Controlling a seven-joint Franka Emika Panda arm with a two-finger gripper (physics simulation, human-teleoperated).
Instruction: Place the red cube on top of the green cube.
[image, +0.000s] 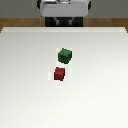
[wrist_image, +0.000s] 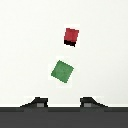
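Red cube sits on the white surface near the green cube, the two apart, neither stacked. Seen from the wrist, the tool hangs above with fingers spread wide, holding nothing.

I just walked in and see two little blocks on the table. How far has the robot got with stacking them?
Nothing looks done yet. The red cube sits on the white table, near the green cube but apart from it, not on top. In hand: nothing; the wrist view shows the gripper open above both cubes, holding neither. Left: grasp the red cube, lift it and set it on the green one.
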